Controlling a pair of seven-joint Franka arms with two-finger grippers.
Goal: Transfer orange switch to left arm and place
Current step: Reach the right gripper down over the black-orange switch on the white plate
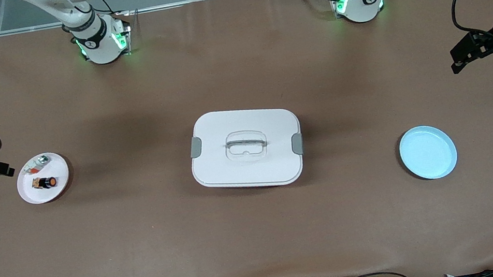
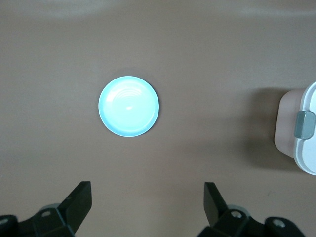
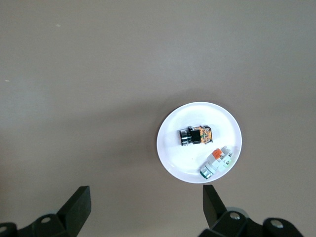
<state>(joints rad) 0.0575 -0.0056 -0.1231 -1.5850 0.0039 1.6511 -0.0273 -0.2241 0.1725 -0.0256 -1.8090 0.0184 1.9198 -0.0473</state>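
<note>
Nearest to the front camera lies the round pale blue plate (image 1: 428,152), smooth and glossy with a low raised rim, toward the left arm's end of the brown matte table (image 1: 262,243). It carries nothing.

At the middle of the table stands the large white plastic box (image 1: 246,148), a rounded rectangle with a grey clip on each short side and a recessed handle in its lid. Its surface looks smooth and slightly dull. No writing can be read on it.

Toward the right arm's end sits the small round pink-white plate (image 1: 60,183). On it lies the orange switch (image 1: 45,182), a tiny black cylinder with an orange cap (it lies on its side). Just beside it on the same plate, farther from the front camera, lies a small silver-and-clear piece with a red bit (image 1: 38,164).

The left gripper (image 2: 148,202) hangs over the table near the blue plate, its black fingers spread wide apart, and it grasps nothing. The right gripper (image 3: 146,205) hangs over the table beside the pink-white plate, its fingers equally wide, and it touches nothing.
</note>
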